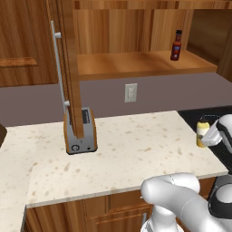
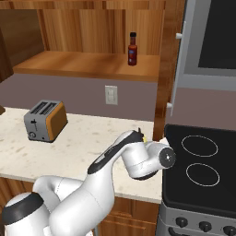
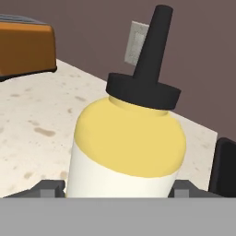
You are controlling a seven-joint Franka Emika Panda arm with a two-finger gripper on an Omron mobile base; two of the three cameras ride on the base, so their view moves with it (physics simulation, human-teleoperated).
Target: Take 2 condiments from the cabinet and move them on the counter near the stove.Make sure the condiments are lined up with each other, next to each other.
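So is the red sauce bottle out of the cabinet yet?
No. The red sauce bottle stands upright on the cabinet shelf; the yellow squeeze bottle is held in the gripper above the counter.

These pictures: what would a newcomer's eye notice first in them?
First, the yellow squeeze bottle with its dark pointed tip, very close in the hand view; it is held in the gripper above the counter beside the stove. Next, the dark red sauce bottle, alone on the open cabinet shelf. Then the silver and orange toaster further along the counter.
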